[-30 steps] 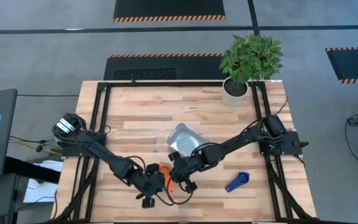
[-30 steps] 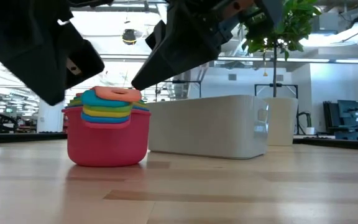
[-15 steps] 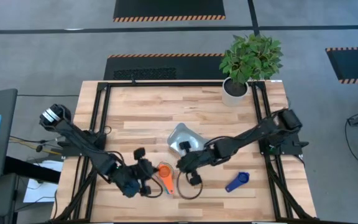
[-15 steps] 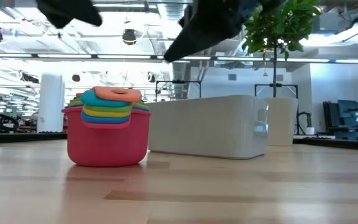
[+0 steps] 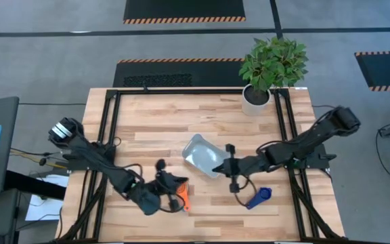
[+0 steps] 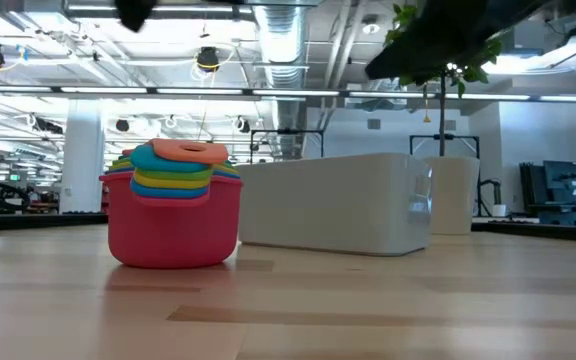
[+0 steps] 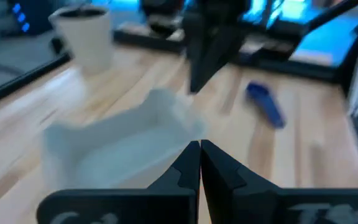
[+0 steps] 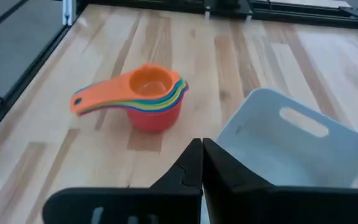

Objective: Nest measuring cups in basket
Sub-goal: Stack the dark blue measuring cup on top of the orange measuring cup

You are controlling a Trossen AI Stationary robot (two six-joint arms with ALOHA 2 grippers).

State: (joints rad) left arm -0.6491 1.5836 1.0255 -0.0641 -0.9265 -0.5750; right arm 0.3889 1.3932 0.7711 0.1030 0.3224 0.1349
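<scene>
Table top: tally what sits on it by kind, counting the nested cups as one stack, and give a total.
Stack of nested measuring cups, orange on top, red outermost: 1
Loose dark blue measuring cup: 1
Basket, with no cup in it: 1
Potted plant: 1
Total: 4

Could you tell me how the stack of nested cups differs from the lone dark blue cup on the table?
The stack of nested cups holds several colours, orange on top and red outermost; the dark blue cup is one colour and alone. The stack sits beside the left gripper, the blue cup nearer the right gripper. Both rest on the table, outside the basket.
</scene>
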